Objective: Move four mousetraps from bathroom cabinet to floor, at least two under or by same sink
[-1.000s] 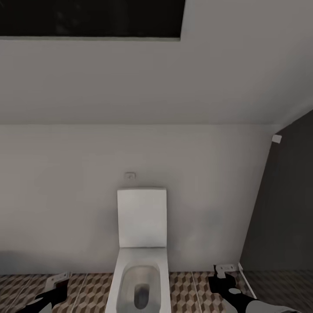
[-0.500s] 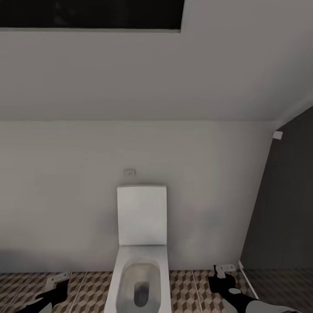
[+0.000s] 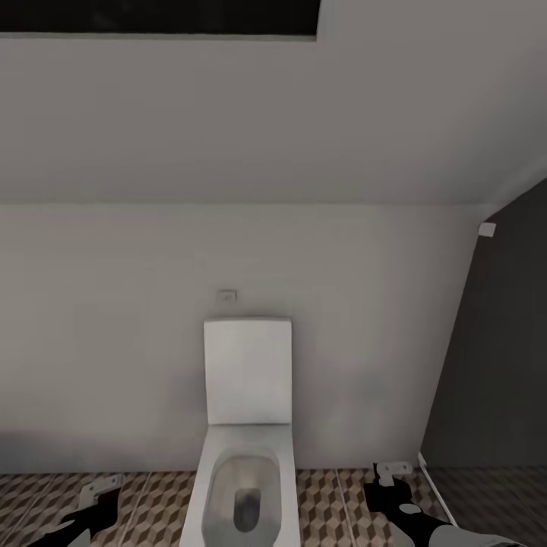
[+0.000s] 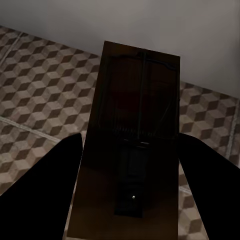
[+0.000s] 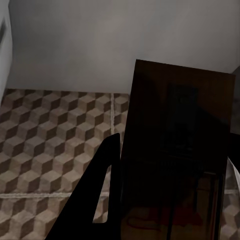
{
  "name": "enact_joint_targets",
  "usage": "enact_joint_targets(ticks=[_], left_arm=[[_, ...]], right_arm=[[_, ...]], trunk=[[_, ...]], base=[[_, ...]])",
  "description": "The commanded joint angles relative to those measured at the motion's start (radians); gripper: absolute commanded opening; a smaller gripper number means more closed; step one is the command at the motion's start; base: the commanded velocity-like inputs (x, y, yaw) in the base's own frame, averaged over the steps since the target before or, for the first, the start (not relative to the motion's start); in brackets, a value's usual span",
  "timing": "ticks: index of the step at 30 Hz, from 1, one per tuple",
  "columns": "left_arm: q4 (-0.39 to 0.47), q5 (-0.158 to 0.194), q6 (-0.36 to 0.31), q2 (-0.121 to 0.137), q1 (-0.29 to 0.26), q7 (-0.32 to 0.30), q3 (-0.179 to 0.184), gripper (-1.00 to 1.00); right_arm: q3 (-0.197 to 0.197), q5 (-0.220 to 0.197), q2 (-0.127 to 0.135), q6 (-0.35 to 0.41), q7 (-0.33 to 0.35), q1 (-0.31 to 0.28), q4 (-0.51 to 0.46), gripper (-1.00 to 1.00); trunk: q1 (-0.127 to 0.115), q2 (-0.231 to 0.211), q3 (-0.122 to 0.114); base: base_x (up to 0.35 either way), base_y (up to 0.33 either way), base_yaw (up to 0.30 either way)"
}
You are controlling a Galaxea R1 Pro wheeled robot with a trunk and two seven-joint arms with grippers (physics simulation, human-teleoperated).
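Observation:
My left gripper (image 4: pixel 127 192) is shut on a brown wooden mousetrap (image 4: pixel 137 125) with thin wire, held flat between its dark fingers (image 4: pixel 42 190) above the cube-patterned bathroom floor (image 4: pixel 40 85). A second mousetrap (image 5: pixel 180 145) is held the same way in my right gripper (image 5: pixel 170 200), over the floor (image 5: pixel 50 135) near a pale wall. In the head view the left gripper (image 3: pixel 99 497) and right gripper (image 3: pixel 389 480) hang low at either side of a toilet, above the floor (image 3: pixel 323 501).
A white toilet (image 3: pixel 245 425) with its lid up stands straight ahead against the pale wall (image 3: pixel 114 342). A dark wall or panel (image 3: pixel 501 349) rises at the right. Tiled floor lies on both sides of the toilet.
The whole head view has shifted: the toilet, wall and dark window strip sit slightly higher in the picture. Both grippers keep their places and their holds.

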State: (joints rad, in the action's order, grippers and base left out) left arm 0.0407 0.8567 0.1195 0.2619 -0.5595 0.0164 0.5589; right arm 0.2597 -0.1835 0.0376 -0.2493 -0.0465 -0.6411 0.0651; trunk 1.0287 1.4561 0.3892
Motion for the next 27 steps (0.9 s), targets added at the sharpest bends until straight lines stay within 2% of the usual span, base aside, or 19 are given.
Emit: enact_joint_targets(ticks=[1, 27], left_arm=[[0.001, 0.007, 0.002, 0.000, 0.000, 0.002, 0.008, -1.00], [0.001, 0.007, 0.002, 0.000, 0.000, 0.003, 0.007, -1.00]], right_arm=[[0.009, -0.011, -0.001, -0.007, 0.002, -0.002, 0.004, -1.00], [0.009, -0.011, -0.008, -0.007, 0.002, -0.001, 0.004, -1.00]], trunk=[[0.004, 0.008, 0.004], [0.104, 0.190, 0.086]], base=[[0.000, 0.000, 0.000], [0.000, 0.000, 0.000]])
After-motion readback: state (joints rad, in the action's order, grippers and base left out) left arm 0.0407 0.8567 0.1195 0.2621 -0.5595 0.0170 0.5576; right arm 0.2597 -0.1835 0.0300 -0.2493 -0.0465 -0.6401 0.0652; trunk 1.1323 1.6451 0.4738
